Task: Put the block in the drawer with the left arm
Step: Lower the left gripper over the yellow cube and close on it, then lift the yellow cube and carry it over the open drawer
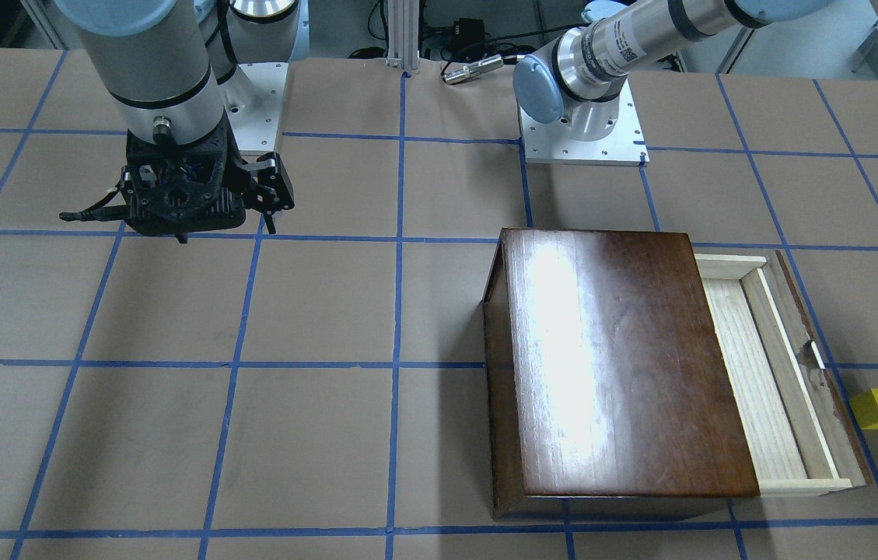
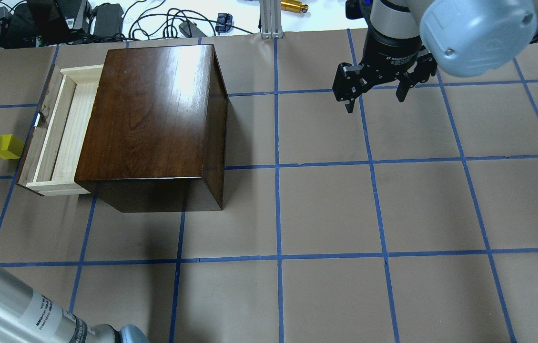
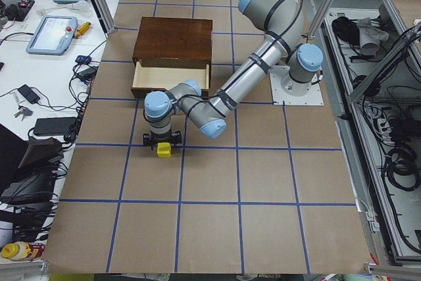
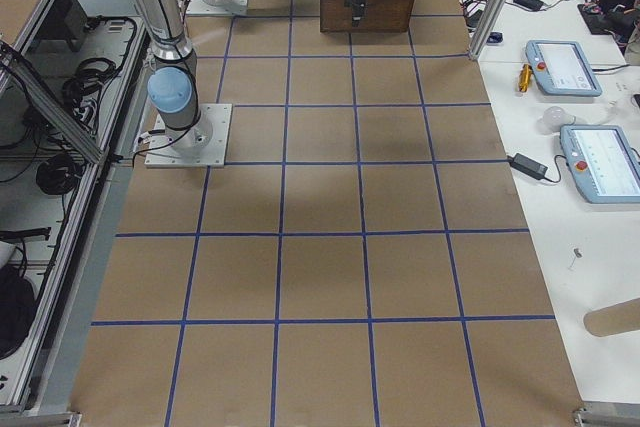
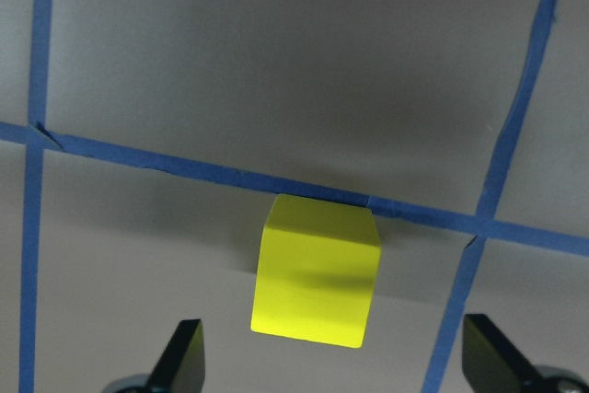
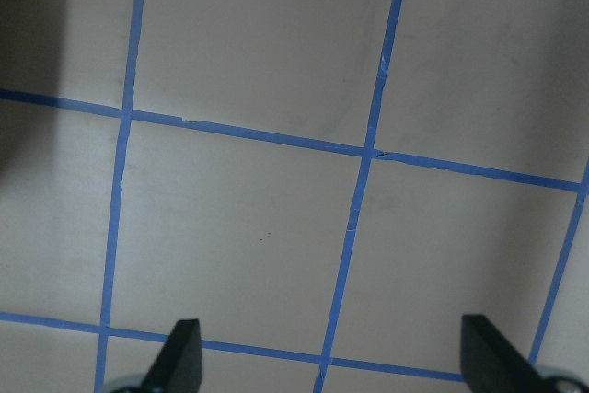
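Hovering over the table, the left gripper [image 5: 331,361] is holding its two black fingers [image 5: 184,356] spread wide apart, gripping nothing. I am seeing the block [image 5: 317,273], a small bright yellow cube, lying in line with the gap between them. In the left wrist view it is sitting centred between the two tips, with bare table showing on either side, so neither finger is touching it. Its far edge is resting against a strip of blue tape [image 5: 166,161] that is running across the brown table [image 2: 326,214].

Moving outward, I am finding the block just beside the dark front panel of the drawer [image 2: 71,128], on the outside, not in it. The drawer is standing pulled out from the glossy dark-brown wooden box [image 2: 154,114], and its pale wood floor is showing bare.

Well apart from all this, on the other half of the table, the right gripper [image 2: 376,97] is hanging above the taped grid with its fingers also apart and nothing between them.
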You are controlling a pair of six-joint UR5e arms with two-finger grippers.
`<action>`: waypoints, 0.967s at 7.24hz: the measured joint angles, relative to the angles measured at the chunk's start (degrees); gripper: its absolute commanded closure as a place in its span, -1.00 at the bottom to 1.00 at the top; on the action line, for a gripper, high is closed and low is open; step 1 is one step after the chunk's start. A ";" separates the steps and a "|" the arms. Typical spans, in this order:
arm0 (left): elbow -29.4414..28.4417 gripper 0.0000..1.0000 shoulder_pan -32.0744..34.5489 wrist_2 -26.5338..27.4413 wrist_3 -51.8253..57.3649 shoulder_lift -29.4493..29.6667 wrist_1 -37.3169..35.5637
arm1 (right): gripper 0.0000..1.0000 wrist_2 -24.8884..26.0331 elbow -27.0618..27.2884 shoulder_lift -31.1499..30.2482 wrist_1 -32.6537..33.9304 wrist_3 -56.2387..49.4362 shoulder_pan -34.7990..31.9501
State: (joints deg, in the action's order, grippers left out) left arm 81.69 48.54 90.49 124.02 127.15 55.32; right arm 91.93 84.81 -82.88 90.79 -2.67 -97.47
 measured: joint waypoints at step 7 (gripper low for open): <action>-0.20 0.99 -0.56 -3.91 2.19 3.37 -1.16 | -1.00 0.00 0.00 0.00 0.00 0.02 0.00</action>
State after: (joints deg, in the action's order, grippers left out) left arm 81.50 47.98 86.58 126.21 130.52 54.16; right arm 91.93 84.82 -82.88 90.79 -2.65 -97.47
